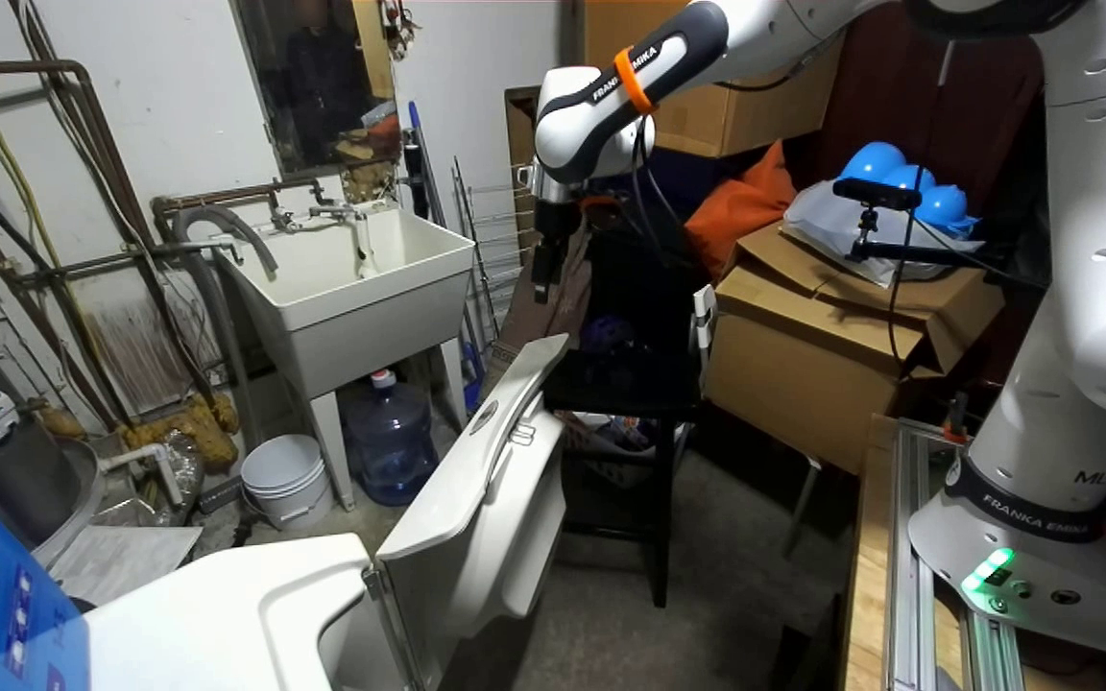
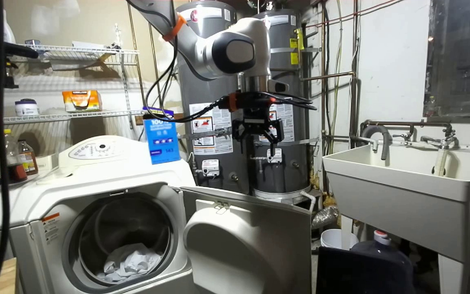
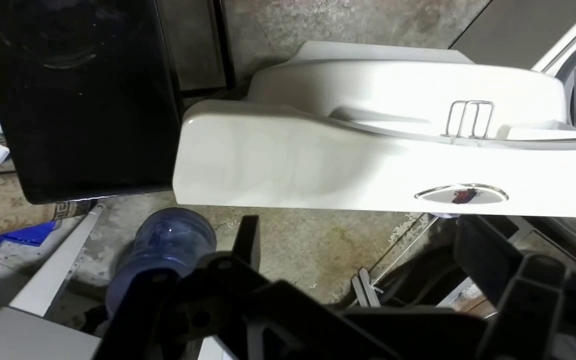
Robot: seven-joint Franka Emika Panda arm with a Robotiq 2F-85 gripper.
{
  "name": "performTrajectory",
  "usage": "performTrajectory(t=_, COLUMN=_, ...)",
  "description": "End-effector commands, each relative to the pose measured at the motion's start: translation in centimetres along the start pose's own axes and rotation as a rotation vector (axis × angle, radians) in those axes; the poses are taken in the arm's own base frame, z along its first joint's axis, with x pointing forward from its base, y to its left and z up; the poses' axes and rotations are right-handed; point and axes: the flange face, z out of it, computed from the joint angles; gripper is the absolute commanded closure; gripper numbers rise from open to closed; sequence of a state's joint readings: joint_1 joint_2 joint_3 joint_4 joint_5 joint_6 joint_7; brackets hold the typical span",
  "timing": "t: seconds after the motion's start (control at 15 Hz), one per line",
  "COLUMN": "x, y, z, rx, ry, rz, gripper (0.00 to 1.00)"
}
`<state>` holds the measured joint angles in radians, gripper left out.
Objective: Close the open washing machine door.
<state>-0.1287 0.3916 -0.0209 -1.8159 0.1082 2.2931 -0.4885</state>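
"White enamel, by the look of it. Where does it stand, and where are you?"

"In an exterior view the washing machine door (image 1: 462, 470) stands open, hinged to the white washing machine (image 1: 193, 614). My pincer (image 1: 542, 286) hangs higher, apart from it; side-on like that, I can't tell my gap."

"And facing the drum (image 2: 153, 220)?"

"In an exterior view I see the door's moulded liner (image 2: 222, 261) beside that drum, and above it my fingers (image 2: 238, 130) spread wide, holding nothing. I judge the door stiff and fairly weighty, but, hinged along one side, it ought to swing lightly."

"Slippery?"

"Probably, glossy as it is; a pinch may slide. It isn't delicate, I think, though a hard knock could dent or scratch it."

"So where do you take hold?"

"By the wrist view I'd sooner push than grip. The door's rounded top edge (image 3: 278, 160) runs across, with its oval badge (image 3: 443, 195) well in from the free corner (image 3: 193, 165), and concrete floor (image 3: 313, 240) shows between my fingers. Best, I think, is to reach down on the side away from the liner, near that corner, where leverage is greatest, and press steadily. The liner side is wrong: pushing there swings the door wider, and the wire catch (image 3: 463, 119) could bend."
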Motion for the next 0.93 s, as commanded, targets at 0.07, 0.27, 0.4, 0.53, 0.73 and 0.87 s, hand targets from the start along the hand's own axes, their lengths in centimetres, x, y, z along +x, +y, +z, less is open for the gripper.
performTrajectory(t=0.07, x=2.4, y=0.2, z=2.3, rx=-0.054, ry=0.107, rz=-0.035, gripper=0.00)
performTrajectory(t=0.27, x=5.2, y=0.8, z=7.2, rx=-0.082, ry=0.107, rz=-0.079, gripper=0.00)
performTrajectory(t=0.4, x=6.6, y=1.0, z=9.8, rx=-0.073, ry=0.080, rz=-0.101, gripper=0.00)
performTrajectory(t=0.53, x=8.1, y=1.0, z=12.1, rx=-0.034, ry=0.071, rz=-0.113, gripper=0.00)
performTrajectory(t=0.73, x=9.6, y=0.1, z=15.2, rx=0.036, ry=0.052, rz=-0.124, gripper=0.00)
performTrajectory(t=0.87, x=9.9, y=-1.1, z=16.3, rx=0.064, ry=0.017, rz=-0.138, gripper=0.00)
